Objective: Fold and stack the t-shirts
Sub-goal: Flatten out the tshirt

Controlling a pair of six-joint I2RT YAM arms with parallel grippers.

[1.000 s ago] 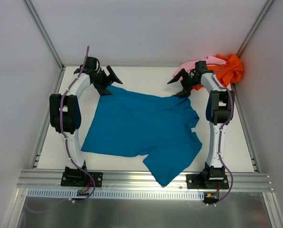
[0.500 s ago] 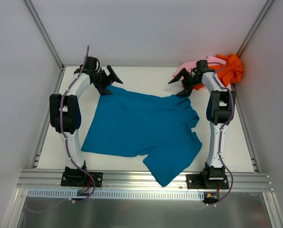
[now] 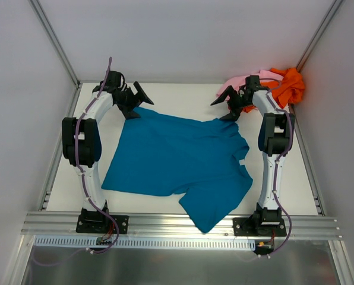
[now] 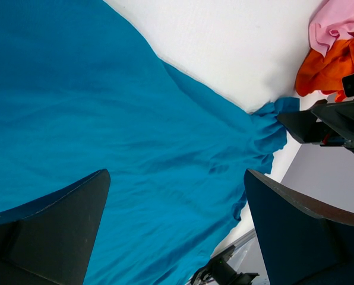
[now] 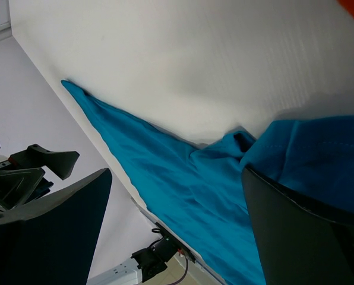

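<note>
A teal-blue t-shirt (image 3: pixel 177 160) lies spread flat across the middle of the table, with a small white tag (image 3: pixel 243 161) at its right edge. My left gripper (image 3: pixel 136 104) hovers open over the shirt's far left corner (image 4: pixel 106 119), nothing between its fingers (image 4: pixel 52 231). My right gripper (image 3: pixel 225 105) hangs open over the bunched far right corner (image 5: pixel 242 142), also holding nothing. The orange t-shirt (image 3: pixel 290 86) and the pink t-shirt (image 3: pixel 242 80) lie crumpled together in the back right corner, also seen as orange cloth (image 4: pixel 331 65) under pink cloth (image 4: pixel 337 21) in the left wrist view.
White walls with metal posts close in the table on three sides. An aluminium rail (image 3: pixel 177 225) runs along the near edge, where both arm bases are bolted. The shirt's lower sleeve (image 3: pixel 209 217) hangs over that rail.
My right gripper has shifted very slightly to the right. The left arm and the shirts have not moved.
</note>
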